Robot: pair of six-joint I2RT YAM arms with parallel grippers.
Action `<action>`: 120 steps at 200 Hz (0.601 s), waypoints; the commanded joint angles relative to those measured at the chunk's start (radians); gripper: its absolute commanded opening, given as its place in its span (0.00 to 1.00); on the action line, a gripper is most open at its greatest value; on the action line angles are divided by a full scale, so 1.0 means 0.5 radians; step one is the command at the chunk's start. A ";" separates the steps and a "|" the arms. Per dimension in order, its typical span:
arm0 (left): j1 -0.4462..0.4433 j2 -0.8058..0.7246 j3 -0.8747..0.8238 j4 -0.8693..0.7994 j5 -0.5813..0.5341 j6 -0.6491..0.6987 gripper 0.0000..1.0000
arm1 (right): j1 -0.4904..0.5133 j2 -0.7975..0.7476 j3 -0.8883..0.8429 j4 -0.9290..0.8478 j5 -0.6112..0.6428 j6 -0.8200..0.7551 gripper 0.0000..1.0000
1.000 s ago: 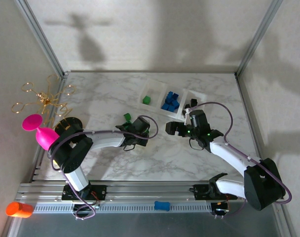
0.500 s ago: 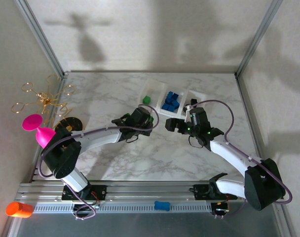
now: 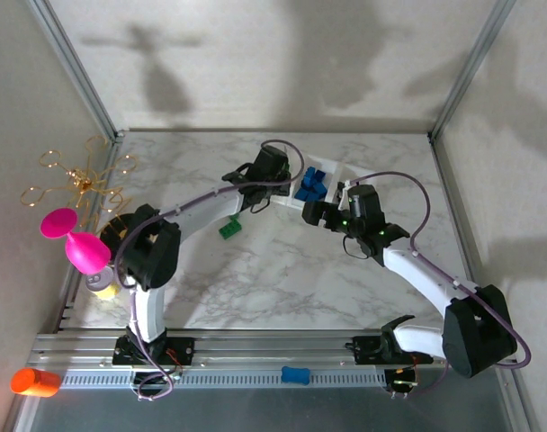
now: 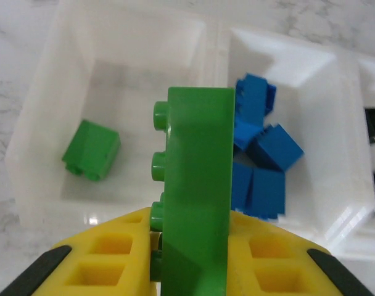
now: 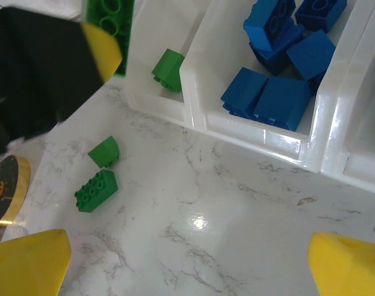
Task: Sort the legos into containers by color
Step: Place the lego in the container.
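- Grip of the left gripper (image 3: pixel 272 169): its yellow pads (image 4: pixel 113 259) are clamped on a long green lego (image 4: pixel 197 185), which stands upright at centre frame in the left wrist view.
- Behind it lie the containers (image 4: pixel 215 37): a small green lego (image 4: pixel 90 149) in the left bin, blue legos (image 4: pixel 261 154) in the middle one.
- The right gripper (image 5: pixel 187 259) is spread wide and empty over the marble table (image 5: pixel 224 203); two loose green legos (image 5: pixel 96 190) lie centre left, apart from its fingers.

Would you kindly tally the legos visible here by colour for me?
green legos: 4 (1 in the left fingers, 1 in the left bin, 2 on the table)
blue legos: about 6, piled in the middle bin
black legos: cut off at the edge, uncountable
total: about 10 countable
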 commanded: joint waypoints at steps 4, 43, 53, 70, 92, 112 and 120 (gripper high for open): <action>0.047 0.177 0.225 -0.048 -0.063 0.080 0.18 | -0.016 0.022 0.048 0.016 0.031 0.011 0.99; 0.094 0.459 0.547 -0.054 -0.063 0.114 0.20 | -0.031 0.041 0.048 0.016 0.031 0.005 0.99; 0.105 0.549 0.649 -0.112 -0.091 0.109 0.21 | -0.029 0.039 0.045 0.019 0.029 0.002 0.99; 0.126 0.651 0.753 -0.170 -0.103 0.086 0.22 | -0.038 0.032 0.042 0.019 0.029 0.002 0.99; 0.133 0.695 0.790 -0.174 -0.087 0.074 0.25 | -0.041 0.030 0.050 0.010 0.031 -0.011 0.99; 0.133 0.693 0.797 -0.179 -0.071 0.072 0.29 | -0.046 0.035 0.065 0.001 0.028 -0.018 0.99; 0.133 0.684 0.797 -0.183 -0.061 0.070 0.31 | -0.047 0.037 0.072 0.001 0.026 -0.020 0.99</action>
